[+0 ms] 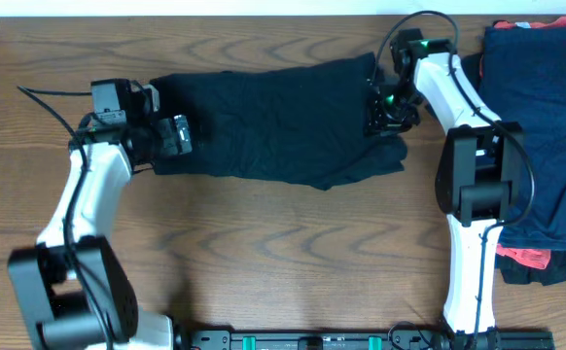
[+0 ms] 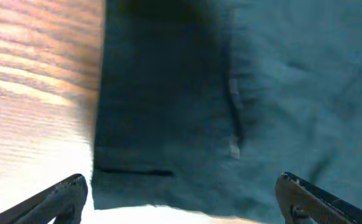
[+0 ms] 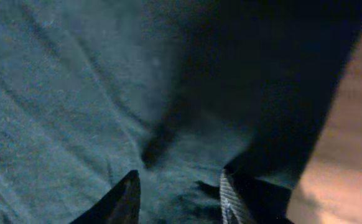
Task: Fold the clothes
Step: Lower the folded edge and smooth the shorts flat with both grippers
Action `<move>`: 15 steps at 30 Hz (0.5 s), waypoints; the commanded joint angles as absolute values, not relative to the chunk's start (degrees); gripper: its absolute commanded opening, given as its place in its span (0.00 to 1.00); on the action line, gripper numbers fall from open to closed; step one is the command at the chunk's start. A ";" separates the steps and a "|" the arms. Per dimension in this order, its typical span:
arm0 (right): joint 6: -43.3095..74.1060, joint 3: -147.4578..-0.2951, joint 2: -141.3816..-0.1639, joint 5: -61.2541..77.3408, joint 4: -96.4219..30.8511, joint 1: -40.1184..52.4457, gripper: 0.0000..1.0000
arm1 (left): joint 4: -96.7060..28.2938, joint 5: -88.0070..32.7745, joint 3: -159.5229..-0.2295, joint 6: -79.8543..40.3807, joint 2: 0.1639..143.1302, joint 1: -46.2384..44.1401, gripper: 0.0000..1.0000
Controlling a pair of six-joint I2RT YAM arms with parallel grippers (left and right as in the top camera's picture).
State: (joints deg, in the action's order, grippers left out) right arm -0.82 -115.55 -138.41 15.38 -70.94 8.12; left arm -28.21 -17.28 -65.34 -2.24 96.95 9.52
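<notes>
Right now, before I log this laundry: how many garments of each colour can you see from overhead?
Black: 2, the middle piece and the corner piece
Navy: 1, the navy piece
Red: 1, the red piece, counted once though red shows at two edges
Total: 4, hidden layers aside

Navy pile (image 1: 555, 126) partly beyond right edge.

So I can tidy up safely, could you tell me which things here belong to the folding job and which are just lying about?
Job: spread dark garment; navy pile; red piece; black piece.
Lying about: nothing.
</notes>
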 commanded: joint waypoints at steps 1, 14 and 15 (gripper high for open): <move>-3.38 -114.63 -135.02 13.89 -71.40 9.04 0.47 | -28.86 -22.72 -70.89 1.19 102.13 12.32 0.98; -3.95 -114.63 -130.50 13.50 -71.13 9.02 0.52 | -39.24 -24.93 -81.71 7.14 117.54 12.78 0.98; -3.95 -114.63 -130.50 13.52 -70.96 9.02 0.52 | -40.21 -24.47 -81.71 8.19 118.10 12.78 0.98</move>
